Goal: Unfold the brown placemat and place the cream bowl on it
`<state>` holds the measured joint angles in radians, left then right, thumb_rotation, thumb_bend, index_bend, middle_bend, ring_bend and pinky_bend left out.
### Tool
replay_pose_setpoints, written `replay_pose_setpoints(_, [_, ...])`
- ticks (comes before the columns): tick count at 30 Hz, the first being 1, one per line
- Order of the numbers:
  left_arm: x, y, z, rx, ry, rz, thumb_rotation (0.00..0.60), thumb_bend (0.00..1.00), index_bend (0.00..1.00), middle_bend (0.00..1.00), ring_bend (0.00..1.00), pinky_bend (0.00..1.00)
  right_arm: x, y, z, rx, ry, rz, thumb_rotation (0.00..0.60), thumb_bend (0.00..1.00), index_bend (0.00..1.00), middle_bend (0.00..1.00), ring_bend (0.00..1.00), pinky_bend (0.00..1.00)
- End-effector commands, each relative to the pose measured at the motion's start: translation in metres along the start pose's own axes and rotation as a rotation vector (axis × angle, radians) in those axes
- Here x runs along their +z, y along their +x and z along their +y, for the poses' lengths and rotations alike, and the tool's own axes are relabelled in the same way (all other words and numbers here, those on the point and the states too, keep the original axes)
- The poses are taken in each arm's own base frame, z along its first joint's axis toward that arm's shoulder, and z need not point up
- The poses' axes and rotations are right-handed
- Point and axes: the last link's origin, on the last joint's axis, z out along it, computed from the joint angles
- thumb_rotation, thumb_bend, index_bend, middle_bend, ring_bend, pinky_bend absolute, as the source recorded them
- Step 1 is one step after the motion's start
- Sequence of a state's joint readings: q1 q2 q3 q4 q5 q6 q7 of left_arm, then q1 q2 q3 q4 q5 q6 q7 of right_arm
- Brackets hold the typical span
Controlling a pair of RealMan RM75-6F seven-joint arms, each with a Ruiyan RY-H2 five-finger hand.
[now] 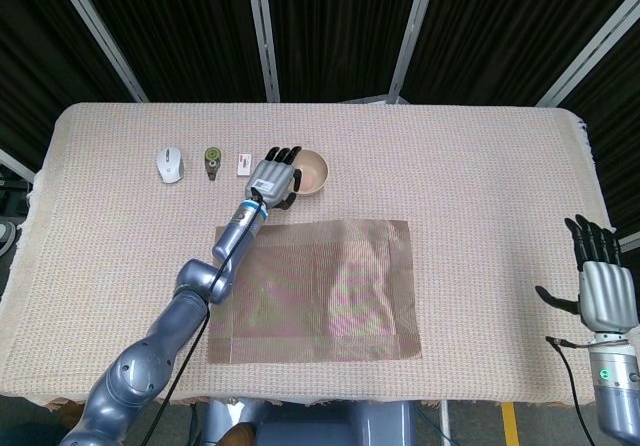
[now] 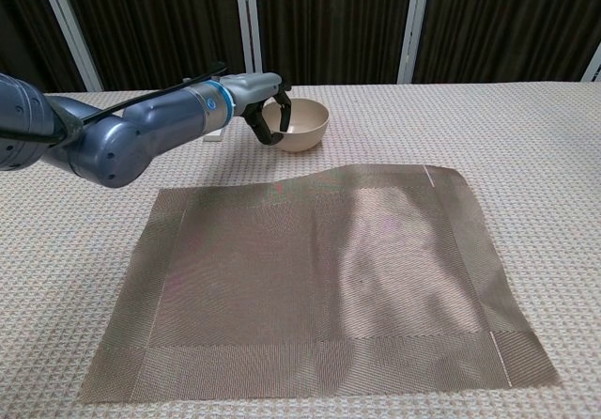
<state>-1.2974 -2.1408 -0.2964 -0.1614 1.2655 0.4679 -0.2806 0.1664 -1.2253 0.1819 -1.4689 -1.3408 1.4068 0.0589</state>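
Observation:
The brown placemat [image 1: 315, 291] [image 2: 319, 278] lies spread out in the middle of the table, with a low ripple near its far right part. Just beyond its far edge is the cream bowl [image 1: 312, 171] [image 2: 306, 124], tipped slightly. My left hand [image 1: 273, 178] [image 2: 268, 118] grips the bowl's left rim, fingers hooked inside and thumb on the outer wall. My right hand [image 1: 605, 288] hangs open past the table's right front corner, fingers spread, holding nothing; only the head view shows it.
Left of the bowl, along the far side, lie a white mouse [image 1: 170, 163], a small dark green object [image 1: 212, 161] and a white card [image 1: 243, 163]. The cloth-covered table [image 1: 480, 166] stretches wide to the right.

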Motion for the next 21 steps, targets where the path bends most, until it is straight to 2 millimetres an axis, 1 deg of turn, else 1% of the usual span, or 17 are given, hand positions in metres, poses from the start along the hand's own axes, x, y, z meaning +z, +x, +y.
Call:
replay_pose_setpoints(1, [-0.001, 0.0, -0.001, 0.001, 0.001, 0.002, 0.6, 0.42, 0.61, 0.0, 0.0, 0.0, 0.0, 0.0, 0.0, 0.001, 0.0, 0.001, 0.6, 0.0, 0.0, 0.0, 0.0, 0.0])
replay_pose_setpoints(5, [-0.001, 0.001, -0.005, 0.009, 0.001, 0.01, 0.6, 0.42, 0.65, 0.0, 0.0, 0.0, 0.0, 0.0, -0.001, 0.003, 0.004, 0.0, 0.6, 0.0, 0.0, 0.0, 0.0, 0.0])
replay_pose_setpoints(10, [-0.003, 0.005, -0.009, 0.012, -0.005, 0.031, 0.6, 0.42, 0.67, 0.0, 0.0, 0.0, -0.001, 0.0, -0.001, 0.005, 0.007, 0.001, 0.6, 0.0, 0.0, 0.0, 0.0, 0.0])
replay_pose_setpoints(16, [-0.004, 0.016, -0.015, 0.005, -0.019, 0.081, 0.6, 0.42, 0.7, 0.0, 0.0, 0.0, -0.002, 0.001, -0.003, 0.004, 0.013, 0.005, 0.6, 0.0, 0.0, 0.0, 0.0, 0.0])
replay_pose_setpoints(21, [-0.008, 0.021, -0.02, -0.008, -0.043, 0.109, 0.6, 0.42, 0.71, 0.0, 0.0, 0.0, -0.004, 0.001, -0.006, 0.004, 0.021, 0.01, 0.6, 0.0, 0.0, 0.0, 0.0, 0.0])
